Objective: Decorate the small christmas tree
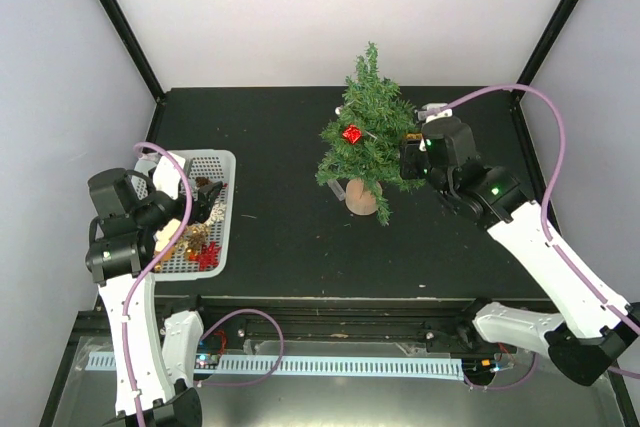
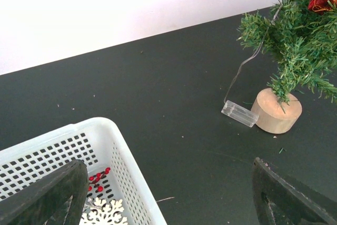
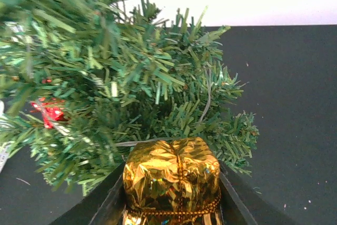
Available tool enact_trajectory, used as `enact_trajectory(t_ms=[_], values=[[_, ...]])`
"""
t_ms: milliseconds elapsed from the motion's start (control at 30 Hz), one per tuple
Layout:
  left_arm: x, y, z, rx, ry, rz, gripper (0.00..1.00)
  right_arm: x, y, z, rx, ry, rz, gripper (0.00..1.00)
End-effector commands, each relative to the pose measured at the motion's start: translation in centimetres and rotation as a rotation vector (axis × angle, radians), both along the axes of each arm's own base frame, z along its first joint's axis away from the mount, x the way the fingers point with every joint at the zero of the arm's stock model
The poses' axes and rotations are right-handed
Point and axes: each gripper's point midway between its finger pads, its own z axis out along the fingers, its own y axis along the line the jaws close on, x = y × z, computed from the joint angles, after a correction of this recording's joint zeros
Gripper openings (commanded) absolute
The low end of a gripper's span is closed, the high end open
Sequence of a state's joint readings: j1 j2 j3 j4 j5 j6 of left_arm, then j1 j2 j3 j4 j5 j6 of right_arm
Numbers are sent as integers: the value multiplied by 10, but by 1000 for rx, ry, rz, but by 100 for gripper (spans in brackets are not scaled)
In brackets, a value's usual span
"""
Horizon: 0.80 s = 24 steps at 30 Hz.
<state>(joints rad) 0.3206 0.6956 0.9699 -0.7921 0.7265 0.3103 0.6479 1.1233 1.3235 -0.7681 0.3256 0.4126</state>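
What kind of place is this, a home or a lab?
Probably a lab test booth: plain white walls, black corner posts, and two robot arms at a black table holding a small christmas tree.

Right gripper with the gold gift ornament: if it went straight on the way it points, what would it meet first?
Branches of the small christmas tree, straight ahead of the gold foil gift ornament held in the right gripper. They look close, though the exact gap is unclear.

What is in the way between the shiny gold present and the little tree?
Nothing that I can see. The right gripper holds the gold present right in front of the small christmas tree, and only the tree's own green branches are ahead of it.
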Motion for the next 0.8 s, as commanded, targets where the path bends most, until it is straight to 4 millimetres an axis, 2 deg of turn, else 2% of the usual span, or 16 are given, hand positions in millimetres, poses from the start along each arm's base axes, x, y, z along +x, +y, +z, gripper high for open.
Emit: enact_trajectory(t_ms=[0, 767], values=[[0, -2, 2, -2, -16, -16, 85, 9, -1, -6, 11, 11, 9, 39], [-1, -3, -2, -7, -14, -23, 88, 44, 7, -12, -39, 38, -19, 39]])
